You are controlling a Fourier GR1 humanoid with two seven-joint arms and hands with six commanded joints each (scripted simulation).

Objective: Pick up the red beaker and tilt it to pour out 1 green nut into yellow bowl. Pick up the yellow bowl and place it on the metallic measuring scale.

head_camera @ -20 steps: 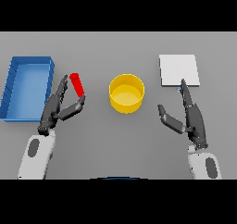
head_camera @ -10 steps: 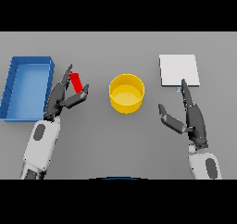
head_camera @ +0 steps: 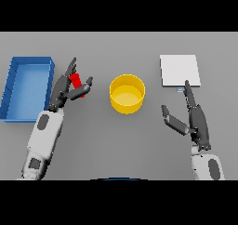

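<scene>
Left of the yellow bowl [head_camera: 127, 93], the left hand [head_camera: 65, 89] has fingers and thumb loosely around the red beaker [head_camera: 77, 82] — not clamped, so lifting may tip it. Right hand [head_camera: 195, 119], relaxed, waits right of the bowl.

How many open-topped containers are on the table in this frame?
3: the blue tray at far left, the red beaker at the left hand, and the yellow bowl in the middle. Nothing seems hidden.
</scene>
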